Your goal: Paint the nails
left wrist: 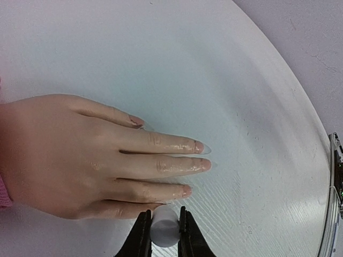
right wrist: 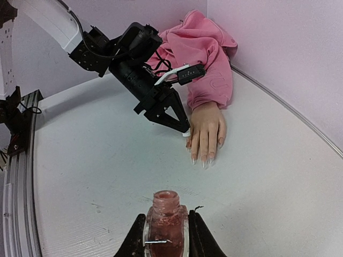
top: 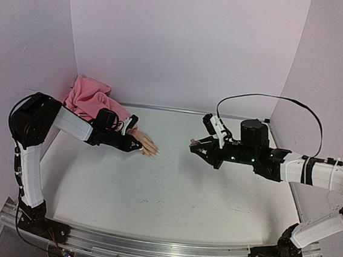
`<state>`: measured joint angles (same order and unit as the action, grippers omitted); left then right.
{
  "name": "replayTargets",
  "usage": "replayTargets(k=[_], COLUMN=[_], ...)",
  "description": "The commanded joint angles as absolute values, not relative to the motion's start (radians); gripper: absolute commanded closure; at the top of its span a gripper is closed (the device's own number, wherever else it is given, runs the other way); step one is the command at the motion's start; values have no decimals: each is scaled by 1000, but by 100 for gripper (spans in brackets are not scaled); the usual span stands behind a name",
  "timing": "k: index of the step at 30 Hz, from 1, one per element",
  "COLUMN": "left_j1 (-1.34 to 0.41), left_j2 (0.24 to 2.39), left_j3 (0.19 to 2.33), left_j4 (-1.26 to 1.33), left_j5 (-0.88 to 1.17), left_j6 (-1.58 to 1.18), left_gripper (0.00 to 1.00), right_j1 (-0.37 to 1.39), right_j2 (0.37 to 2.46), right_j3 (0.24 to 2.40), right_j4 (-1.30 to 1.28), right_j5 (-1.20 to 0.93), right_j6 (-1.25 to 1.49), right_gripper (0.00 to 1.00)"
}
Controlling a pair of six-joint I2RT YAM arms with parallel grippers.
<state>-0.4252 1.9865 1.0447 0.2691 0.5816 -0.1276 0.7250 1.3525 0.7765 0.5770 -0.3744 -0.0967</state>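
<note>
Gripping a white cap (left wrist: 164, 230), left gripper (left wrist: 164, 214) sat beside mannequin hand (left wrist: 80, 150) | nails (left wrist: 199, 145) lay just ahead, fingers pointing toward right gripper (right wrist: 166, 238) | right gripper clasped uncapped bottle (right wrist: 165, 211), farther off

Nothing legible.
You can read no label, brand, number or sign on anything in any of your three views.

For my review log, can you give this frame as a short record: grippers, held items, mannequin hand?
left gripper: shut on white cap, beside the mannequin hand
right gripper: shut on polish bottle, uncapped, apart from the hand
mannequin hand: palm down on table, pink sleeve
nails: painted or not, cannot tell
</note>
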Motion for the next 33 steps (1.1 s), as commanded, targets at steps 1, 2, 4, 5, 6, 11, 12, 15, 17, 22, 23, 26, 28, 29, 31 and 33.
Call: replayTargets(k=[1, 2, 4, 5, 6, 11, 12, 15, 17, 22, 23, 26, 28, 29, 31, 33], left_j1=[-423, -423, -424, -423, -425, -431, -432, -438, -441, -448, -449, -452, -454, -454, -454, -455], left_j2=[1992, 1992, 1995, 1995, 1994, 1996, 1996, 1995, 1993, 1993, 1993, 1992, 1991, 1990, 1974, 1949], left_j3=[1091, 1093, 1096, 1097, 1097, 1097, 1097, 1095, 1092, 1091, 1091, 1093, 1094, 1093, 1083, 1070], left_j4=[284, 283, 281, 279, 278, 273, 272, 269, 268, 266, 265, 263, 262, 262, 262, 265], left_j5=[607, 607, 611, 610, 610, 609, 608, 609, 609, 606, 606, 605, 608, 611, 600, 581], left_j6=[-109, -110, -112, -111, -111, -107, -106, -102, -101, -98, -98, -97, -94, -89, -85, -73], left_gripper=[100, 100, 100, 100, 100, 100, 100, 100, 100, 100, 100, 100, 100, 100, 100, 100], right_j1=[726, 725, 725, 725, 725, 725, 725, 725, 726, 726, 725, 725, 725, 725, 725, 725], right_j2=[1353, 1354, 1355, 1354, 1352, 1350, 1351, 1351, 1350, 1350, 1350, 1350, 1351, 1353, 1354, 1355], right_j3=[804, 805, 805, 805, 805, 804, 804, 805, 804, 804, 804, 804, 805, 806, 807, 807], right_j4=[641, 640, 640, 640, 640, 640, 640, 640, 640, 640, 640, 640, 640, 640, 640, 640], right_j5=[-394, -394, -394, -396, -395, -394, -393, -393, -394, -396, -394, -396, -397, -397, -400, -400], right_j6=[-86, -86, -86, -86, -86, -86, -86, -86, -86, -87, -86, -86, -86, -86, -85, -84], right_gripper=[100, 100, 100, 100, 100, 100, 100, 100, 100, 100, 100, 100, 100, 100, 100, 100])
